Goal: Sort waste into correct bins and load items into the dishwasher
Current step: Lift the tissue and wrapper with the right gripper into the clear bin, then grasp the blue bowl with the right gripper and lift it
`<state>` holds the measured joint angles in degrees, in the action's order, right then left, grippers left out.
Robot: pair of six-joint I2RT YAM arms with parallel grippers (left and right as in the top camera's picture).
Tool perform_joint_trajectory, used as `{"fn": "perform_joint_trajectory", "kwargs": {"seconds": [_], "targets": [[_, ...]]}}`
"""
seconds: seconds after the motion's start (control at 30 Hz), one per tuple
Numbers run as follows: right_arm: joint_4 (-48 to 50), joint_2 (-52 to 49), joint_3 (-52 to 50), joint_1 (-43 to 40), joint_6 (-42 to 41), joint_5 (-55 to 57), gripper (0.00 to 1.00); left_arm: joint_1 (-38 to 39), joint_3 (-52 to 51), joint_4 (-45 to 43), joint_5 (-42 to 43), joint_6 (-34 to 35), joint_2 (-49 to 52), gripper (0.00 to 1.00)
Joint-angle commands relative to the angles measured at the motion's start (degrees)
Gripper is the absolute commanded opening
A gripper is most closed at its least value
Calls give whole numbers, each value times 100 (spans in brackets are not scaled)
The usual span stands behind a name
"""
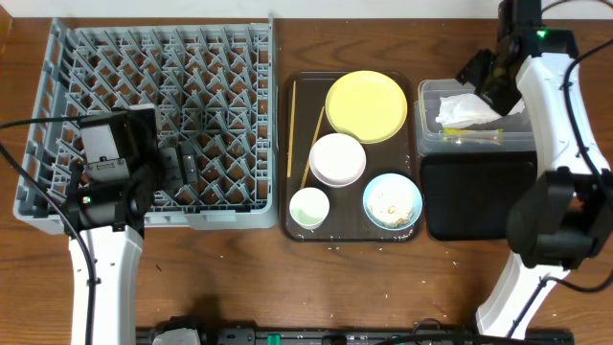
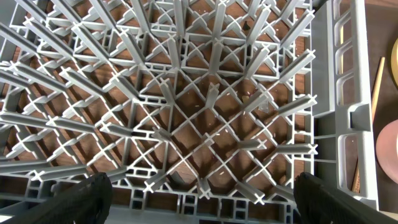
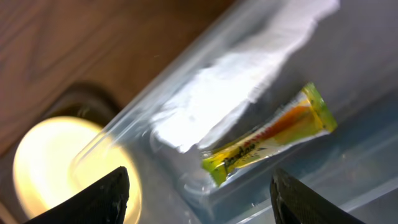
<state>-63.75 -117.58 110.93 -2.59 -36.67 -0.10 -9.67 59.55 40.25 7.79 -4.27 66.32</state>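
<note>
Ok, status: dishwasher rack [image 1: 192, 77] fills the far-left corner of the table, no dishes in it. Brown serving tray [image 1: 347, 222] sits mid-table, just right of the rack. Black bin [image 1: 465, 196] is toward the right edge, with the clear bin [image 1: 427, 115] directly on its far side; they look touching. Left gripper [image 2: 200, 180] hangs over the near part of the rack, fingers spread wide, nothing between them. Right gripper [image 3: 199, 171] hangs over the clear bin, also wide, nothing held. On the brown tray: yellow plate [image 1: 367, 105] at the far end, white bowl [image 1: 337, 159] just nearer and overlapping the plate's rim, light blue bowl [image 1: 392, 200] at the near-right corner, small white cup [image 1: 309, 208] at the near-left corner. Chopsticks [image 1: 290, 129] lie along the tray's left side, one straight, one angled toward the white bowl. Napkin [image 1: 466, 111] is inside the clear bin, snack wrapper [image 1: 471, 135] just beside it on the near side. Rice grains [image 1: 391, 206] are in the blue bowl; a few white specks are scattered on the table near its near edge.
</note>
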Motion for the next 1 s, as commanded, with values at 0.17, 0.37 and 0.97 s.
{"fn": "perform_joint_trajectory", "kwargs": {"seconds": [0.17, 0.37, 0.97], "targets": [[-573, 1001, 240, 599, 2227, -1115, 74, -28, 101, 22, 59, 52, 24, 94], [-1475, 966, 22, 1526, 2446, -815, 73, -28, 101, -9, 59, 52, 22, 94], [-321, 966, -2658, 3206, 1991, 22, 55, -28, 101, 0, 57, 50, 24, 94]]}}
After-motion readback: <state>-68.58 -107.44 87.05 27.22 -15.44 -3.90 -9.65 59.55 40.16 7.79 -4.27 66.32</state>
